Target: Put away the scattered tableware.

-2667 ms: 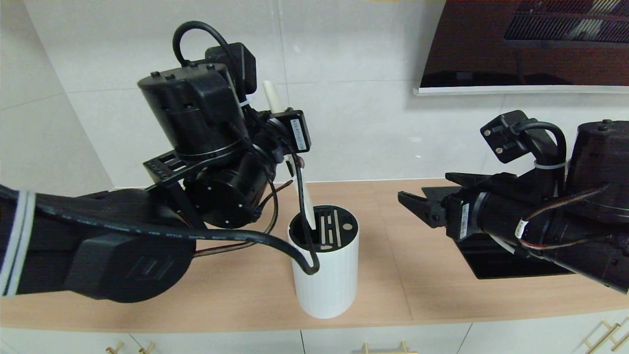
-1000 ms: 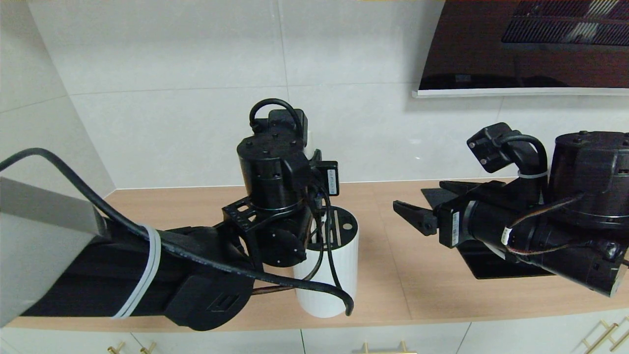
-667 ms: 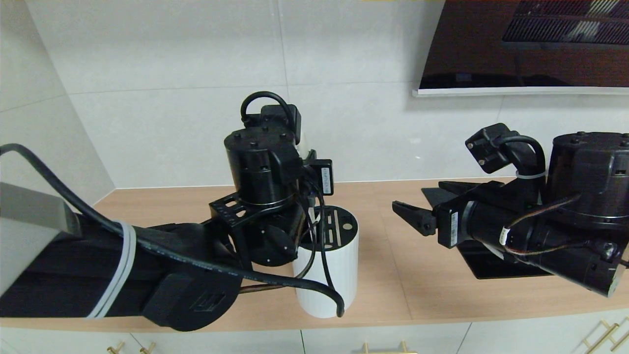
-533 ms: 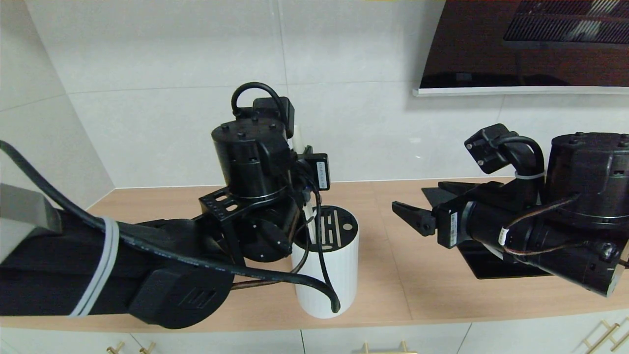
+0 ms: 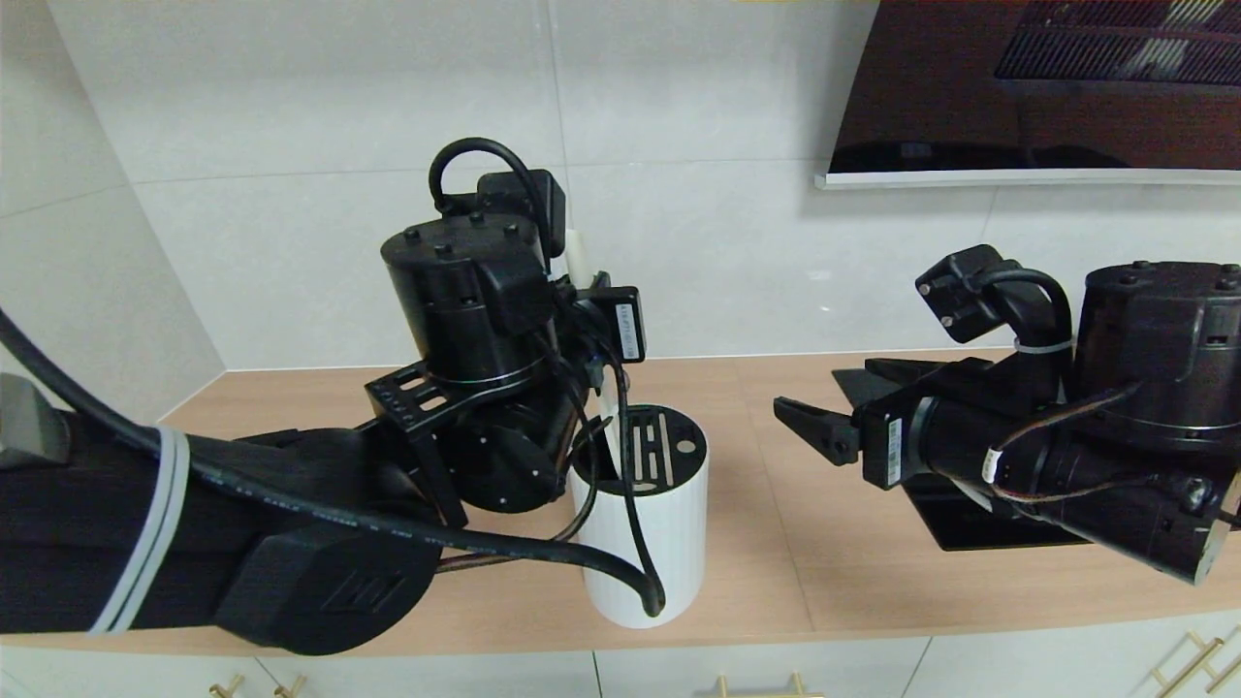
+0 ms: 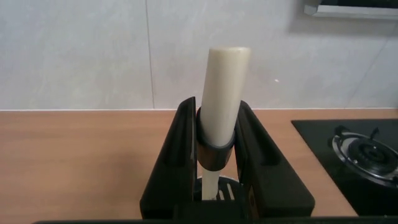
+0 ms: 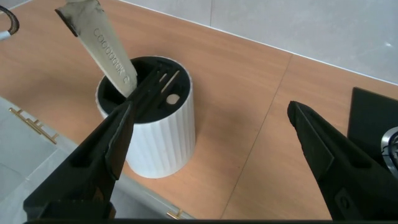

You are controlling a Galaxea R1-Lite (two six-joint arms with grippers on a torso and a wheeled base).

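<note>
My left pincer [image 5: 593, 312] is clamped on the cream handle [image 5: 579, 257] of a utensil [image 7: 102, 40], which stands nearly upright directly over the white cylindrical holder [image 5: 650, 523]. The utensil's pale blade drops into the large open compartment of the holder's black top, beside the slotted section. The holder stands on the counter near its front edge, between my two arms. In the head view my wrist housing covers the clamp point. The left wrist view gives it plainly: the left pincer [image 6: 217, 124] has a finger pressed on each side of the handle [image 6: 227, 81], at a dark band around it, with the rounded handle end rising above the fingers. The right wrist view gives the blade tilted slightly and its lower end hidden inside the holder [image 7: 158, 146]. My right pincer [image 5: 834, 397] hovers to the right of the holder, apart from it, with fingers spread wide and nothing between them. The right wrist view confirms this: the right pincer [image 7: 210, 109] frames bare counter and the holder. The counter [image 5: 853, 572] is light wood. A black cooktop [image 5: 970, 528] lies under my right arm, and a burner [image 6: 367, 155] is visible on it. White wall tiles [image 5: 291, 194] stand behind, a dark range hood [image 5: 1018, 87] hangs upper right, and white cabinet fronts with brass handles [image 5: 1188, 659] sit below.
</note>
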